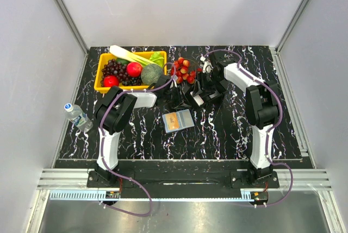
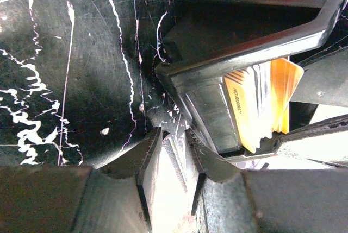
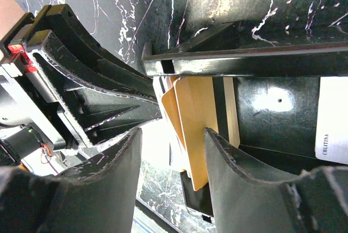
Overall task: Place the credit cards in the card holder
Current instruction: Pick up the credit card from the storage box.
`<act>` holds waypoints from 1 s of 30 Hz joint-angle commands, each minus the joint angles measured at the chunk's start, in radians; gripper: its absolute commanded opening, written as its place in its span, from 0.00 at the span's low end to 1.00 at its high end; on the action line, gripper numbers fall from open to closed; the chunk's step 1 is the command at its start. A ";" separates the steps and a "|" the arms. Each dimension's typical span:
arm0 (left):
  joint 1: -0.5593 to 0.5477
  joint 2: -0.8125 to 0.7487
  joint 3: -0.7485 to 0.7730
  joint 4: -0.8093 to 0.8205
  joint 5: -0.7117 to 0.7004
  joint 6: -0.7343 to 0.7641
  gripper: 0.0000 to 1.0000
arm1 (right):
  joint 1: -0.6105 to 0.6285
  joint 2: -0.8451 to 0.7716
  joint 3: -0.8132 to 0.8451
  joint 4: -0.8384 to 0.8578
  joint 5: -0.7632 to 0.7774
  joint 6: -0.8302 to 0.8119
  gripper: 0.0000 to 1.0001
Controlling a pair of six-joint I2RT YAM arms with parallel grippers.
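Reaching inward, left end effector [image 2: 174,135] pinches tray [image 2: 244,45]; right [image 3: 174,135] straddles credit cards [image 3: 196,113].

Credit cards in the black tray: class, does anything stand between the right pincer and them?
Nothing visible does. In the right wrist view the orange credit cards stand in the black tray. The right pincer is right at them, its fingers reaching around the cards with no other object between.

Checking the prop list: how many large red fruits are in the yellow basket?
2. One red fruit lies near the middle of the yellow basket, next to the grapes; the other sits in its near-left corner. Others may be hidden.
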State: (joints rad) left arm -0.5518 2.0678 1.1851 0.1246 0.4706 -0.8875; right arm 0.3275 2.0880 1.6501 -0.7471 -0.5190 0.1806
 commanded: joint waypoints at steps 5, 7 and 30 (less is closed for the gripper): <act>-0.003 -0.021 0.027 0.032 -0.017 0.013 0.28 | 0.012 -0.063 0.034 -0.005 -0.064 0.007 0.53; -0.003 -0.025 0.024 0.030 -0.020 0.012 0.28 | 0.010 -0.074 0.028 -0.006 -0.065 0.007 0.51; -0.002 -0.017 0.022 0.041 -0.012 0.005 0.28 | 0.010 -0.082 0.031 -0.038 -0.001 0.002 0.40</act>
State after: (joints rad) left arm -0.5518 2.0678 1.1851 0.1246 0.4709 -0.8875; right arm 0.3275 2.0418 1.6501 -0.7567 -0.5385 0.1883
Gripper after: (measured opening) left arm 0.282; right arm 0.410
